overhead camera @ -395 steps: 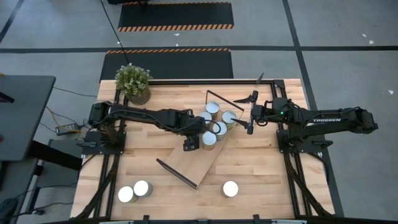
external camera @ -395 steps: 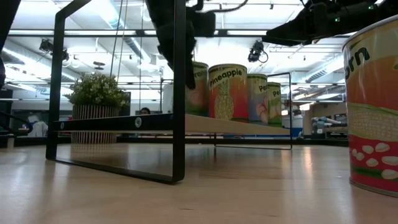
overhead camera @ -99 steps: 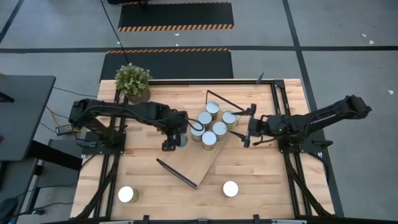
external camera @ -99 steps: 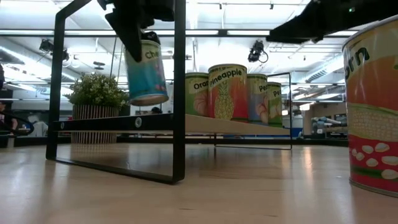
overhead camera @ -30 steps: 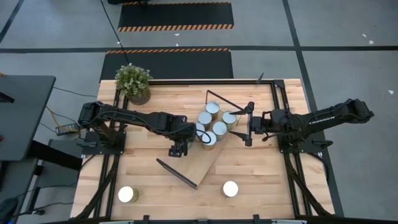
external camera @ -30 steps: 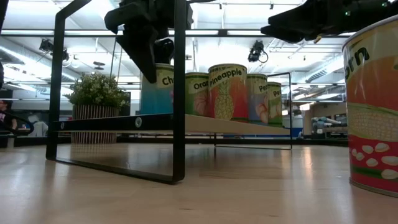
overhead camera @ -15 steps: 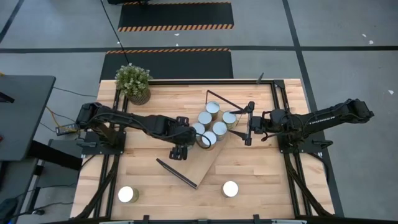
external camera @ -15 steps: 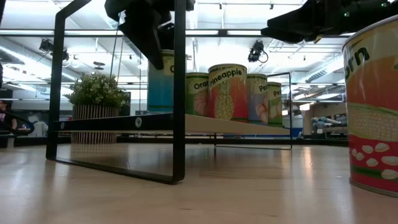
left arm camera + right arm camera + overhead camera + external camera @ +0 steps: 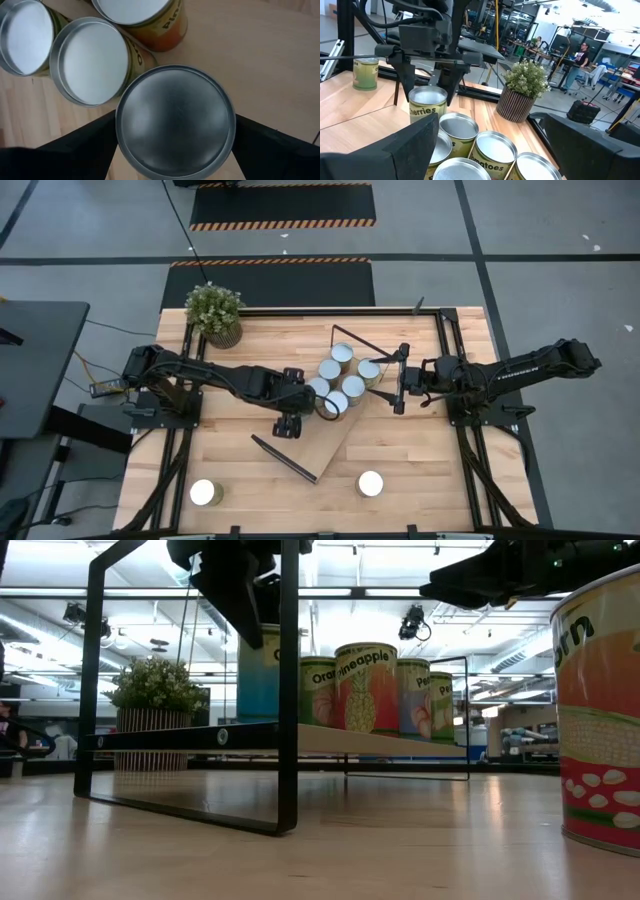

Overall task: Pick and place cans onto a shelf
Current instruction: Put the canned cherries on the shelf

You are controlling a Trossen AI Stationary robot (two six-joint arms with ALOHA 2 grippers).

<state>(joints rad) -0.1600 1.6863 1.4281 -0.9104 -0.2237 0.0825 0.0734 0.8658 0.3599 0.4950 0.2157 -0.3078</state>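
Cans first: you have six of them bunched on the shelf (image 9: 312, 448), a light board lying across the middle of the surface (image 9: 240, 470), slanted from 1 o'clock down to 7 o'clock. The bunch fills the 1 o'clock half of the board, and the 7 o'clock half is bare.

Your left pincer (image 9: 321, 406) reaches in from 9 o'clock and is clamped on the cherries can (image 9: 175, 127), one dark finger (image 9: 85, 145) pressed to each side. That can is held upright just above the board at the 7 o'clock edge of the bunch. It touches or nearly touches the neighbour (image 9: 90, 61) beside it. From table height you see its blue label higher than the orange can (image 9: 318, 690) and the pineapple can (image 9: 366, 686) in the row.

Your right pincer (image 9: 400, 380) waits at 3 o'clock of the bunch, just beside it. Its fingers stand apart with nothing between them.

Two more cans stand off the shelf on the surface, one (image 9: 204, 492) near the 7 o'clock corner and one (image 9: 371, 483) at 5 o'clock, well apart from each other. You also have a potted plant (image 9: 213, 313) at the 11 o'clock corner.
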